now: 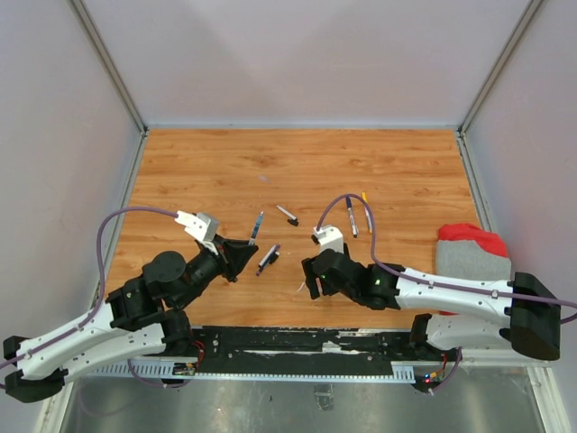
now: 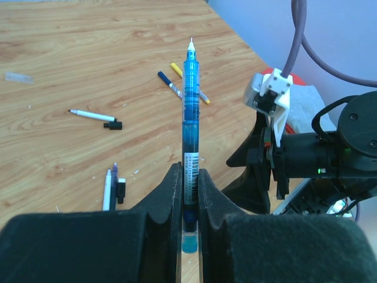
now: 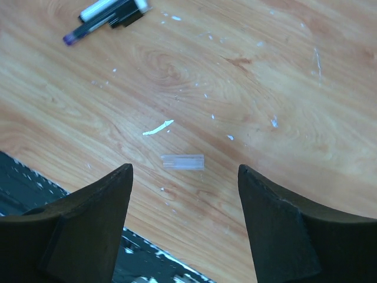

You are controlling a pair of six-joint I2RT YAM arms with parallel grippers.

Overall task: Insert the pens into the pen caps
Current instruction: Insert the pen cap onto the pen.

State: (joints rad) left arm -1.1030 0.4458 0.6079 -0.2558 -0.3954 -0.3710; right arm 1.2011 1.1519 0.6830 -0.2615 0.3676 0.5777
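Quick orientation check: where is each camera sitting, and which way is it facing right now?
Top external: above and behind the bases, looking down on the table; left arm and right arm show.
Left wrist: looks along the left end effector, shut on the blue pen, toward the right arm.
Right wrist: looks down past the open right end effector at a clear cap.
Shared: the purple-tipped pen appears in both wrist views.
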